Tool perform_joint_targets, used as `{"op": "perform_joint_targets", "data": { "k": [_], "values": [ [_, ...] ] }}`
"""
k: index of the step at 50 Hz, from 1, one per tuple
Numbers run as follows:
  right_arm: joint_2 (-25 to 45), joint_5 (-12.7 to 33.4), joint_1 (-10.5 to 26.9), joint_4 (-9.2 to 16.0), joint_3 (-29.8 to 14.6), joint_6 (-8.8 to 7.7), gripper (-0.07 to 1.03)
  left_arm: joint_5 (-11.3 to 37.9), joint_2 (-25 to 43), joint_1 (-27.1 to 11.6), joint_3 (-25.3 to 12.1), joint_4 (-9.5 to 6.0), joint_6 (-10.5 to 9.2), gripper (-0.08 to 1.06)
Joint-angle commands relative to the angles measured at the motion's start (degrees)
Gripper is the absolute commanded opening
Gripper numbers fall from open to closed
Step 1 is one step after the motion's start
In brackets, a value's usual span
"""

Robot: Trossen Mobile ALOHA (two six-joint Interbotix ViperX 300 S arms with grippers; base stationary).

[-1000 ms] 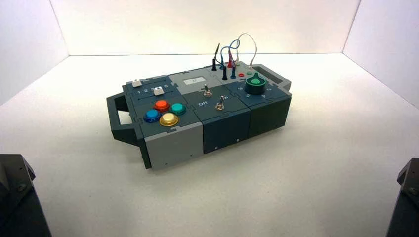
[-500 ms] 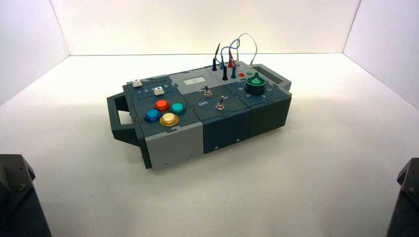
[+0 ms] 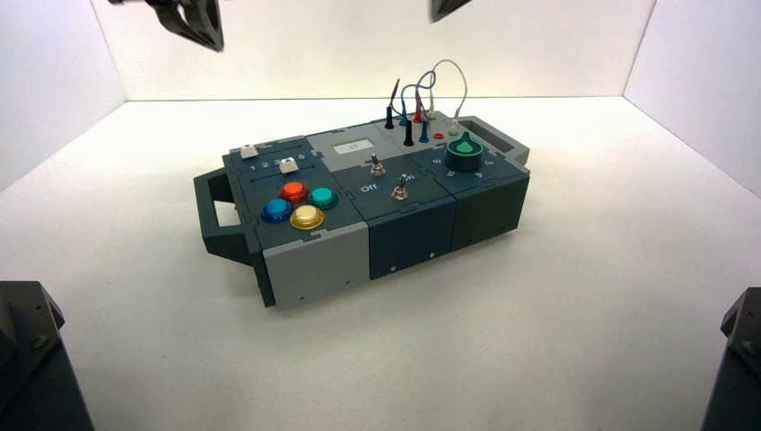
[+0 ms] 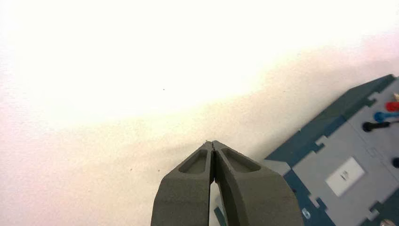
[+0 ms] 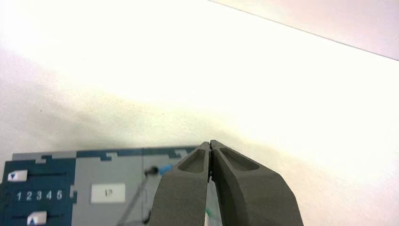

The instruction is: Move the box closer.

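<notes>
Above the far side of the box (image 3: 404, 193), left hand (image 3: 215, 40) and right hand (image 3: 441, 9) both clenched on nothing. Approach stage, apparently; next, lowering behind box, set mid-tabletop (image 3: 502, 341), then drawing nearer.

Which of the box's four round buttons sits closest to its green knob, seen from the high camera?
The green button. It is the rightmost of the four there, so nearer the knob than the red, blue or yellow ones.

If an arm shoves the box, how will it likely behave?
The box looks rigid, so it would probably slide as one piece. Broad and low, it seems unlikely to tip. Its loosely looping wires might sway or snag.
</notes>
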Motion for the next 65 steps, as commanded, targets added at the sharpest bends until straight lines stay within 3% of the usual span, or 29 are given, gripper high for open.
{"op": "perform_joint_targets", "data": {
  "k": [1, 8, 15, 38, 51, 65],
  "values": [
    [4.48, 3.69, 1.49, 0.18, -8.35, 0.00, -0.02, -0.26, 2.20, -0.18, -3.52, -0.09, 0.18, -0.03],
    [10.72, 7.56, 1.67, 0.70, -13.97, 0.00, -0.02, -0.35, 5.80, -0.18, -5.10, -0.09, 0.18, -0.03],
    [15.12, 9.84, 1.67, 0.79, -16.88, 0.00, -0.02, -0.09, 8.61, -0.88, -5.89, -0.09, 0.18, -0.03],
    [20.65, 10.72, 1.49, 0.79, -19.60, -0.53, -0.02, 0.00, 16.87, -6.06, -7.73, -0.09, 0.62, -0.03],
    [22.06, 12.04, 1.23, 0.79, -21.53, -0.62, -0.02, 1.32, 20.21, -6.33, -8.35, 0.00, 0.88, -0.03],
    [22.15, 12.66, 1.14, 0.79, -20.65, -0.62, -0.02, 2.02, 20.21, -6.68, -8.00, 0.00, 1.14, -0.03]
  ]
}}
